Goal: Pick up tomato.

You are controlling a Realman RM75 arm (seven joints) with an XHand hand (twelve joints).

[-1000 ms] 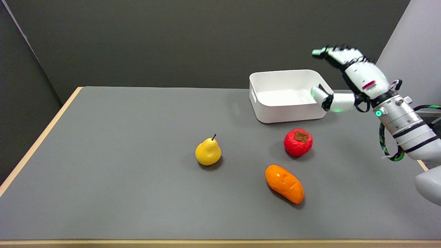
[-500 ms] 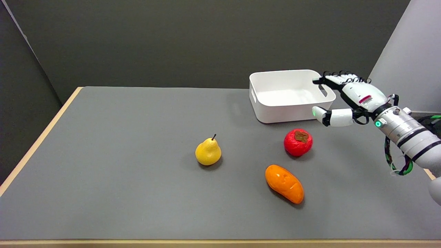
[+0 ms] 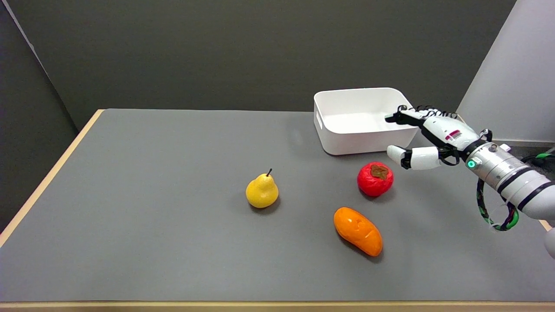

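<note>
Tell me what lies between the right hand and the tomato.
Nothing: in the head view only bare grey table separates the right hand from the tomato.

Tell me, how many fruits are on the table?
3. The yellow pear sits mid-table, the red tomato right of it near the white bin, the orange fruit nearest the camera.

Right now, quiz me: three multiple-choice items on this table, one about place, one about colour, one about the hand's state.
1. The tomato lies:
A. inside the white bin
B. on the table, in front of the white bin
C. left of the pear

2. The pear is:
A. yellow
B. green
C. purple

3. The right hand:
A. grips the tomato
B. presses the orange fruit
C. hovers open, holding nothing

Answers: 1 B, it sits on the grey top below the bin. 2 A, its skin is yellow. 3 C, fingers spread above and right of the tomato.
</note>
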